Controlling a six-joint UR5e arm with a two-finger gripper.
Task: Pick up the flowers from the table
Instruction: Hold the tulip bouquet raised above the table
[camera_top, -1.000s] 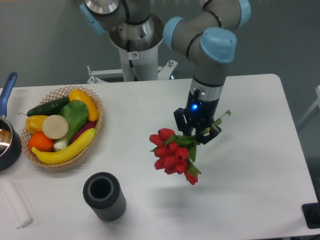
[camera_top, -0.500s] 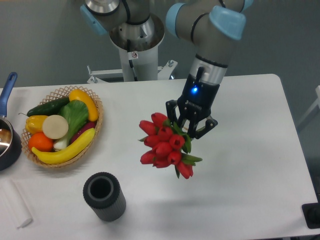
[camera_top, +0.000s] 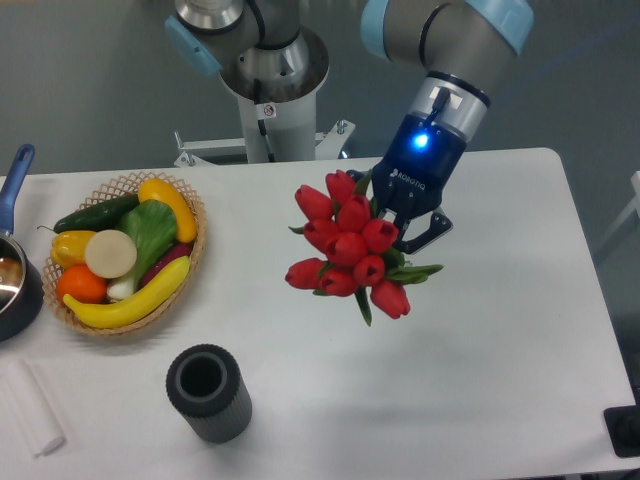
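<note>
At nine o'clock on the counter (camera_top: 500, 330), the basket (camera_top: 190, 262) of fruit sits beside a pan (camera_top: 15, 290); at seven, a dark cylinder (camera_top: 208, 392). Centre frame, the flowers (camera_top: 350, 255) have risen higher than a second ago and swung to face the lens, clear of the counter. At one o'clock, my gripper (camera_top: 405, 228), its fingers closed on the stems, has climbed with them. I judge the pick done; only a steady hold remains.
</note>
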